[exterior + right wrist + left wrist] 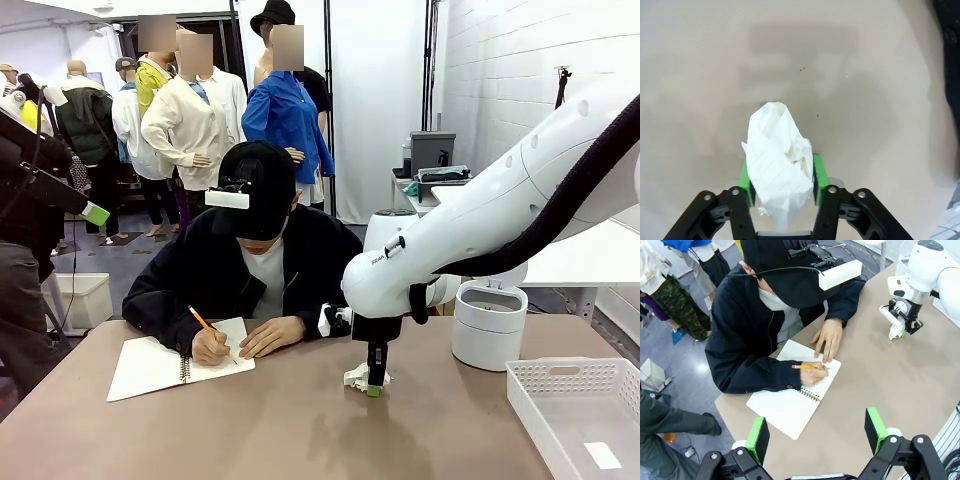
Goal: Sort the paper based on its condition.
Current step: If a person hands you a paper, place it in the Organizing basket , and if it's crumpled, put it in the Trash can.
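Note:
A crumpled white paper (779, 160) with faint ruled lines rests on the brown table (300, 430) near its middle. My right gripper (781, 177) points straight down over it, its green pads pressed against both sides of the wad. The front view shows the right gripper (375, 388) at the table surface with the paper (355, 377) bunched beside its fingers. My left gripper (816, 432) hangs high above the table's near-left part, open, with nothing between its green pads.
A person at the far side writes with a pencil in an open spiral notebook (150, 365); both hands rest on or by it. A round white bin (488, 325) stands at the right, with a white perforated basket (575, 375) in front of it.

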`<state>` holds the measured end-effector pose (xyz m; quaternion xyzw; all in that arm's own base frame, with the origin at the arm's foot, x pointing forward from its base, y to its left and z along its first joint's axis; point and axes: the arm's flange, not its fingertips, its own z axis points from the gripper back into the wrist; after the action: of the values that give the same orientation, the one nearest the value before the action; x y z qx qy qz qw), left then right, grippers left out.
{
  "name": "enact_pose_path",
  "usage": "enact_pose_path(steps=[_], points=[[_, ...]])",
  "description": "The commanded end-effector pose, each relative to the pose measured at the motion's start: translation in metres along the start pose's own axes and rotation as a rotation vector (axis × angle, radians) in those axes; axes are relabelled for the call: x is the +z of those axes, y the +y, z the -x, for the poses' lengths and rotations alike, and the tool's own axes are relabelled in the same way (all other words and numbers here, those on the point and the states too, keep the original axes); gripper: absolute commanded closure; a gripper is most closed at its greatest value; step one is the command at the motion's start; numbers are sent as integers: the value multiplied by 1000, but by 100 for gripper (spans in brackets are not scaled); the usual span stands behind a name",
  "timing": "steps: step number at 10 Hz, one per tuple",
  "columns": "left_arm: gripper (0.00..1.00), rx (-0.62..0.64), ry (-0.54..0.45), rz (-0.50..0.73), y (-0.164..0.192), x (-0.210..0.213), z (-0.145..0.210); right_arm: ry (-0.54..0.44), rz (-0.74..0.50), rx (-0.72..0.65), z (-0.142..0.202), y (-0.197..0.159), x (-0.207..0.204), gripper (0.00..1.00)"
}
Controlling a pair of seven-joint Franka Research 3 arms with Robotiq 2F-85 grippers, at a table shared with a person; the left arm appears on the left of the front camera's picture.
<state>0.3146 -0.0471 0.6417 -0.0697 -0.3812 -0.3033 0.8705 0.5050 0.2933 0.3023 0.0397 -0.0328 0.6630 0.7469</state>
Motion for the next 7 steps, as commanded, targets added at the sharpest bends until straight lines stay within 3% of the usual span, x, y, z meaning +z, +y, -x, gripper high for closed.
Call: enact_pose_path(steps=[1, 4, 7], points=[[0, 4, -14, 2, 0, -1, -1, 2, -17, -56, 2, 3, 4, 50], [0, 4, -14, 2, 0, -1, -1, -5, -23, -66, 8, 5, 33, 50], [0, 4, -14, 2, 0, -1, -1, 51, 105, -229, 32, 5, 134, 50]])
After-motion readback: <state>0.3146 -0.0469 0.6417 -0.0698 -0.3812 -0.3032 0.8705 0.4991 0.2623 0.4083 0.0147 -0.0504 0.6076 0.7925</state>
